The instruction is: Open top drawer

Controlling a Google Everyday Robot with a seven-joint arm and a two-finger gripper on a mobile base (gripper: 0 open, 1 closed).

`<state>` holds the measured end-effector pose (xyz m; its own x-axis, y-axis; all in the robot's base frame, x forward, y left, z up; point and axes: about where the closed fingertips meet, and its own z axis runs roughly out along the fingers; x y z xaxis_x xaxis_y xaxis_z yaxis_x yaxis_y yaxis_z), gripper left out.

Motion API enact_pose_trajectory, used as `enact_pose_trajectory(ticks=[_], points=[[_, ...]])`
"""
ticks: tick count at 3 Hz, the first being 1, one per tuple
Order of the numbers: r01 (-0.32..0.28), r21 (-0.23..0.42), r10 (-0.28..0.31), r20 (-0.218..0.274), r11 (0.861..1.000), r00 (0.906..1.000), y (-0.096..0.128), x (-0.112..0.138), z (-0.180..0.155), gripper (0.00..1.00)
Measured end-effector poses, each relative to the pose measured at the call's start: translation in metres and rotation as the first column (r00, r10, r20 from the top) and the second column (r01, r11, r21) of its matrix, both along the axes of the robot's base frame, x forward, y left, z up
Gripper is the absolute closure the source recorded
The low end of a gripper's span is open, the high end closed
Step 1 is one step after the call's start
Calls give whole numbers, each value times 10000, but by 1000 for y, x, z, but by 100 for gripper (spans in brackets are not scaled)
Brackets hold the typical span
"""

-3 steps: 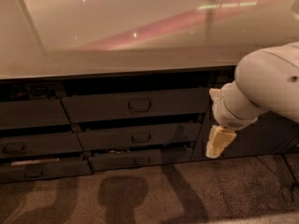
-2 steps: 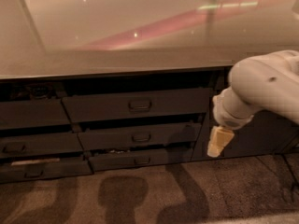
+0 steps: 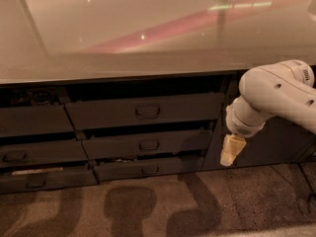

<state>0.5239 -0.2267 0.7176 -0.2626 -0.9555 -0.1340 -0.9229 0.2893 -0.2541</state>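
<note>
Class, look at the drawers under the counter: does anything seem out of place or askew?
Yes. The wide dark grey top drawer with its small central handle looks ajar, a dark gap above its front; the two shorter drawers below likewise. The pale gripper hangs to their right, touching none.

The top drawer is the widest, tallest dark grey front in the middle stack, with a small rectangular pull handle at its centre. It sits slightly out, a dark gap showing above it. The gripper hangs to its lower right, apart from it.
</note>
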Motion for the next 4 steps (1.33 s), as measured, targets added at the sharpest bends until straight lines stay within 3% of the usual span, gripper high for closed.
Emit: enact_pose_trajectory(ticks=[1,2,3,4], points=[[-566,465,570,-76,9973,9983,4,0,-2,0],[-1307,2184,1439,-456,9671,9885,17,-2,-7,0],[-1908,2480,2036,-267,9498,9787,25,0,-3,0],[-1909,2479,2036,-266,9498,9787,25,0,-3,0]])
